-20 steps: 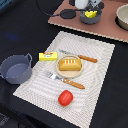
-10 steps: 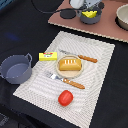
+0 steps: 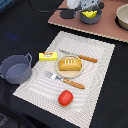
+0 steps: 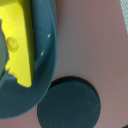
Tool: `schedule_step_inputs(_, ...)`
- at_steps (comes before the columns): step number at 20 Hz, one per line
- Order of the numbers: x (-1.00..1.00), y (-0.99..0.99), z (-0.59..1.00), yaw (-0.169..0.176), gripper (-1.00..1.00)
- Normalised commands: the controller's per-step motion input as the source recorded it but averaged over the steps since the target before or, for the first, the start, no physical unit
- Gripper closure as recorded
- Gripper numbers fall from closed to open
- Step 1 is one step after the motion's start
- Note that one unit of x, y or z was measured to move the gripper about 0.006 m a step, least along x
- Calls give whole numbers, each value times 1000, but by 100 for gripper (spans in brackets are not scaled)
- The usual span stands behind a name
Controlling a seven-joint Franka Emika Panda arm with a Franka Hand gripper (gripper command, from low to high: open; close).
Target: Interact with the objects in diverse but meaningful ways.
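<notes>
Two grey-blue pots in scene; all positions below referenced to the striped placemat (image 3: 95, 60).

Near zone:
- Red tomato (image 3: 65, 97): on the placemat, close to its near edge.
- Fork with orange handle (image 3: 66, 80): on the placemat, just beyond the tomato, lying alongside the near rim of the plate.

Middle zone:
- Golden-brown bread loaf (image 3: 69, 64): on a pale plate (image 3: 58, 70) at the placemat's centre.
- Yellow butter block (image 3: 48, 56): on the placemat's edge toward the exterior view's left, just beside the plate. Small marks on the top face; not legible.
- Empty two-handled pot (image 3: 16, 68): off the placemat, on the dark table (image 3: 30, 30), toward the exterior view's left.
- Knife with orange handle (image 3: 81, 56): on the placemat, along the far rim of the plate.

Far zone:
- Pinkish-brown board (image 3: 107, 27): beyond the placemat's far edge.
- Second pot (image 3: 91, 18) on the board, holding the yellow cheese wedge (image 4: 16, 42); holes visible in the cheese in the wrist view.
- Dark round disc (image 4: 69, 103): flat on the board, just beside that pot.
- Gripper (image 3: 86, 5): directly above the pot with the cheese. Jaw state: cannot tell; fingers not distinguishable.
- Tan bowl (image 3: 122, 16): on the board, toward the exterior view's right.

No readable brands or writing anywhere.
</notes>
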Motion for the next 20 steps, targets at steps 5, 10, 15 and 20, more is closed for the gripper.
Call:
schedule_step_inputs(5,-537,0,-288,-41,-100)
schedule_step_inputs(10,-475,0,-248,-39,-100)
schedule_step_inputs(15,-394,0,-204,-34,-100)
schedule_step_inputs(20,-360,0,-211,-27,-100)
